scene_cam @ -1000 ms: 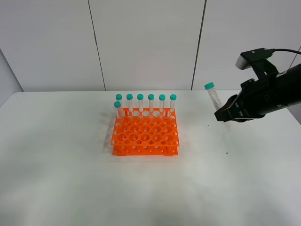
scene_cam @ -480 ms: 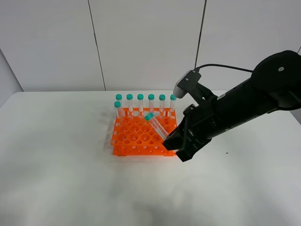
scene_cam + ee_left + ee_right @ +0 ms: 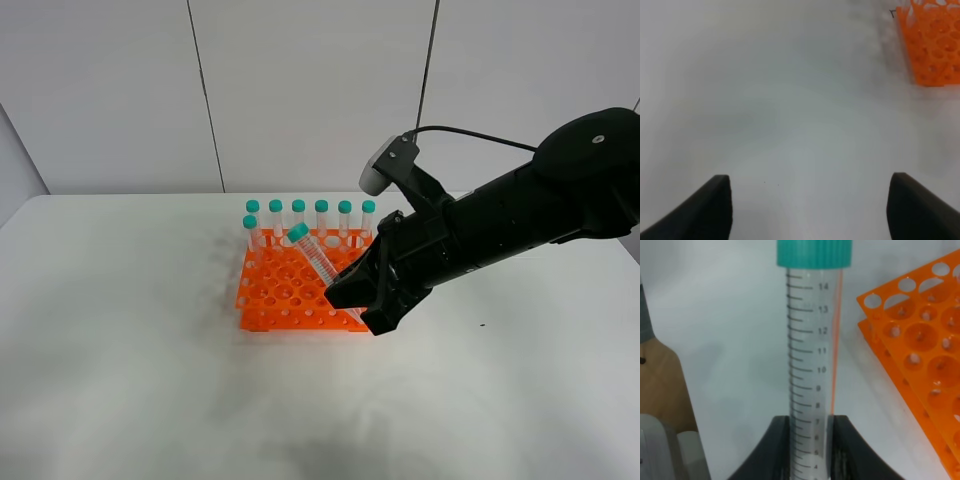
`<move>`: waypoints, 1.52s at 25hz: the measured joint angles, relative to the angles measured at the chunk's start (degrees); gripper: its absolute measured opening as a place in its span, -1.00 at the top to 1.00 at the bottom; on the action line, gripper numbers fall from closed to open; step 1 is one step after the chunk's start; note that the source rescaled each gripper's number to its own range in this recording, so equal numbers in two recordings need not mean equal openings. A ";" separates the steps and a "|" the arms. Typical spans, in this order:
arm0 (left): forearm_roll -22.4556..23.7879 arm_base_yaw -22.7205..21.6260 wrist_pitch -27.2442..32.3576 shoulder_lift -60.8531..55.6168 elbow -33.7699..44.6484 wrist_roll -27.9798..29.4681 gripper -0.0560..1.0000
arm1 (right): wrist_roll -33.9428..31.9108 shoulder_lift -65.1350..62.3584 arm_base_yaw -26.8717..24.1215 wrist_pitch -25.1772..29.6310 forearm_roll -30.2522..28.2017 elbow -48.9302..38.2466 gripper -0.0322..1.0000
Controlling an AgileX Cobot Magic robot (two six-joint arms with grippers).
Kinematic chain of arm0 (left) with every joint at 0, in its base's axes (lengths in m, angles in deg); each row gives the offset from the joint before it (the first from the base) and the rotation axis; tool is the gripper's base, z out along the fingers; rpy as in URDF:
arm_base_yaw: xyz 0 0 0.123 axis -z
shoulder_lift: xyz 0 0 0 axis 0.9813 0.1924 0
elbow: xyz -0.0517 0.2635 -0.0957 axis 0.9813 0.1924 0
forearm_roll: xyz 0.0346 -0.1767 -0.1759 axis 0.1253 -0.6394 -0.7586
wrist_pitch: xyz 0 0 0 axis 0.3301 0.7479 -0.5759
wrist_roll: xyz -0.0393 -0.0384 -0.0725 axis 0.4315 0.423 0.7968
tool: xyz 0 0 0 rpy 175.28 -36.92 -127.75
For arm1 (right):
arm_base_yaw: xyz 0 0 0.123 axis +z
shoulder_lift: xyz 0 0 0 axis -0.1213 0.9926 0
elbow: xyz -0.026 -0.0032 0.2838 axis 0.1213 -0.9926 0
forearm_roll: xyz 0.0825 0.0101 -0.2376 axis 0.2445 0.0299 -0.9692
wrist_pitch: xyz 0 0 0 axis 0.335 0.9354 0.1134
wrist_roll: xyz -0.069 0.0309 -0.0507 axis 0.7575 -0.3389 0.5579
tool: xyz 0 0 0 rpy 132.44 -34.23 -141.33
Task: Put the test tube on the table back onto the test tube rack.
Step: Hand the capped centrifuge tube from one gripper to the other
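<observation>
Clamping clear, teal-capped tube (image 3: pixel 313 255) in right hand (image 3: pixel 345 292), tilted near holed orange rack (image 3: pixel 285 295) mid-frame; left hand (image 3: pixel 810 205) spread above matte white surface (image 3: pixel 790 100).

Matte black arm (image 3: pixel 520 220), black fingers (image 3: pixel 767 455), grey camera (image 3: pixel 380 170).

A large white matte worktop (image 3: pixel 130 380) with rounded corners carries one object resting directly on it: a bright orange plastic test tube rack (image 3: pixel 300 322), two-tiered with a grid of round holes. It stands flat, towards the far side of the surface and about midway across. Well to the rack's right, a tiny dark speck (image 3: pixel 482 324) marks the white surface.
</observation>
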 joint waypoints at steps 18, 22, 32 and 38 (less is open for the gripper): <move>-12.48 0.00 -25.54 45.22 -17.45 -4.46 -0.88 | 0.00 0.02 0.00 -0.41 0.07 0.00 0.93; -29.47 0.86 -32.04 56.50 -17.45 -16.25 -0.88 | 0.00 0.02 0.00 -0.67 0.07 0.00 0.93; -73.67 18.73 -38.29 73.26 -17.45 -49.95 -0.88 | 0.00 0.02 0.00 -1.47 0.07 0.00 0.93; -91.02 23.44 -37.28 79.67 -17.45 -62.06 -0.88 | 0.00 0.02 0.00 -1.47 0.09 0.00 0.93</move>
